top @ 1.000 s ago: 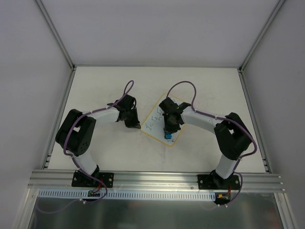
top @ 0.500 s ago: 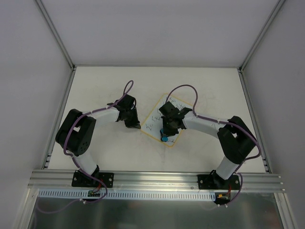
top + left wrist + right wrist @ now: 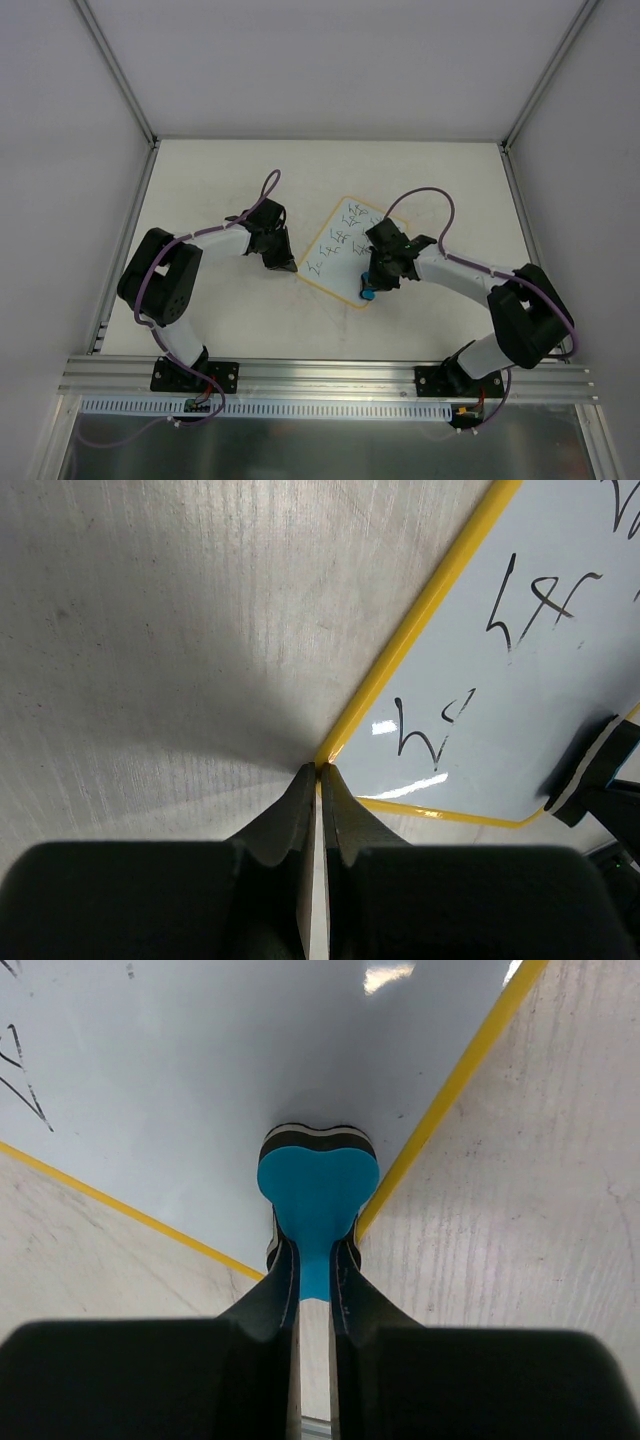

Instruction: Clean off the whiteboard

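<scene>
Both wrist views showed what the top view blurred: the right gripper (image 3: 315,1260) clamped the blue eraser (image 3: 318,1182) against the whiteboard (image 3: 200,1060); the left gripper (image 3: 320,775), closed, touched its left corner.

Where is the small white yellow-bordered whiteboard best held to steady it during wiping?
Grip the whiteboard at its left corner, coming in low from the left: it lies flat, so only the thin rim offers purchase, and that corner is clear of the right gripper and its blue eraser.
</scene>
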Tool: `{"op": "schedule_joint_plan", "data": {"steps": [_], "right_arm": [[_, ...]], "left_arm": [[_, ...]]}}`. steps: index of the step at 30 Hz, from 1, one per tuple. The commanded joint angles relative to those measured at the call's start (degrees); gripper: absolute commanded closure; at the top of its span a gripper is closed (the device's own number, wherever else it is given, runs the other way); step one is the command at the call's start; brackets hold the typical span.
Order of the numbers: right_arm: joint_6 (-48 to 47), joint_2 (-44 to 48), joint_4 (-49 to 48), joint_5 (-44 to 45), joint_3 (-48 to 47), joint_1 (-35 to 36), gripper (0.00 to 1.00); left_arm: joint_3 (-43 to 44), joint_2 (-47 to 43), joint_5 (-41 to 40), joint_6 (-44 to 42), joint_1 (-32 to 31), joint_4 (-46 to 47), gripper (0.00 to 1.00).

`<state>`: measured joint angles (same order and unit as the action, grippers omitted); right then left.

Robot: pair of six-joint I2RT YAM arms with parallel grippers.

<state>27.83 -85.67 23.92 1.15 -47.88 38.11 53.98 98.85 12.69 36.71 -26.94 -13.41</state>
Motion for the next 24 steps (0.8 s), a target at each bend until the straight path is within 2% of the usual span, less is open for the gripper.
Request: {"op": "schedule_joint_plan", "data": {"steps": [1, 8, 14, 18, 22, 24], "right_arm": [[-2.78, -2.04, 8.16, 4.92, -0.8, 1.17, 1.0], [-4.9, -11.61, 5.53, -0.35, -13.72, 7.94, 1.0], [-5.6, -19.17, 4.03, -4.31, -21.37, 9.97, 1.0], [-5.16, -19.28, 4.46, -1.59, -20.51, 9.01, 1.0], [-5.42, -18.13, 12.7, 9.63, -21.03, 5.93, 1.0], [-5.68, -16.47, 14.39, 12.29, -20.5, 2.51, 1.0]], "left_arm": [[-1.51, 2.84, -4.43, -1.29, 0.66, -6.98, 1.0], [-1.42, 2.84, -3.28, -0.85, 0.57, -6.89, 1.0], [-1.59, 2.67, -3.37, -0.94, 0.48, -6.89, 1.0], [-1.59, 2.58, -3.63, -1.2, 0.57, -6.89, 1.0], [-1.51, 2.75, -3.37, -1.55, 0.48, -6.89, 1.0], [-1.59, 2.75, -3.55, -1.81, 0.48, -6.89, 1.0]]}}
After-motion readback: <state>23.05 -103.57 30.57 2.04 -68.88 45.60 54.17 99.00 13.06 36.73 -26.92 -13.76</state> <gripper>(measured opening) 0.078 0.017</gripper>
